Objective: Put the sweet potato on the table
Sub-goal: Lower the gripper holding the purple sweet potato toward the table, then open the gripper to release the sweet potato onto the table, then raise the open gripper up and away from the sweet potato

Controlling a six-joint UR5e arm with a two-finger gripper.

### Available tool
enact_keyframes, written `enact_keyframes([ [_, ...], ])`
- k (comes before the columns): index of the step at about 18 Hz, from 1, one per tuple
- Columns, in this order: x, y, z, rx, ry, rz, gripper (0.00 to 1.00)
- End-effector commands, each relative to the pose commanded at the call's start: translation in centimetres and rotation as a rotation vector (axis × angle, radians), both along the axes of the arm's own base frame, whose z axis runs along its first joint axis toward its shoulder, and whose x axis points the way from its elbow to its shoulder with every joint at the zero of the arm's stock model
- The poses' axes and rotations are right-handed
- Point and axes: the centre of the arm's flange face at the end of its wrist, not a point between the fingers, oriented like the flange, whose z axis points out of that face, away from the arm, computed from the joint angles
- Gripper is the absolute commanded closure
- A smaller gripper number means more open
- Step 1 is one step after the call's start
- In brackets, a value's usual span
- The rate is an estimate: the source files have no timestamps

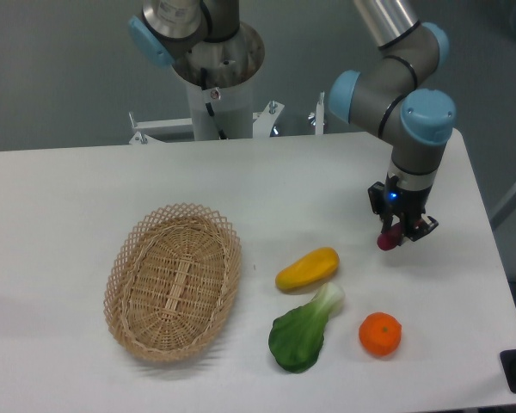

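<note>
The sweet potato [387, 240] is a small magenta tuber, mostly hidden between my fingers, with only its lower end showing. My gripper [399, 232] is shut on it at the right side of the white table [69, 198]. It holds the tuber just above the tabletop, right of the yellow fruit. I cannot tell whether the tuber touches the surface.
An oval wicker basket [174, 280] lies at the front left. A yellow-orange oblong fruit [307, 268], a green bok choy [305, 331] and a round orange [380, 334] lie in front of the gripper. The table's right edge is close by.
</note>
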Motion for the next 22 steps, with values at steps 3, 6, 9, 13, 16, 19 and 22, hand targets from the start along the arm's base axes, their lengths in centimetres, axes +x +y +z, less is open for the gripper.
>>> enact_keyframes([
  [3,0.0,0.0,0.0,0.000,0.000,0.003,0.61],
  [6,-0.5,0.2,0.9,0.010,0.019,0.003,0.18],
  [9,-1.0,0.4,2.2,0.024,0.059,0.006,0.00],
  [13,-2.9,1.9,7.1,0.071,0.146,0.041,0.00],
  [16,-3.6,3.4,10.5,0.094,0.183,0.059,0.00],
  [19,-3.9,3.6,13.8,0.095,0.191,0.060,0.00],
  [22,-4.6,3.6,17.5,0.088,0.174,0.063,0.00],
])
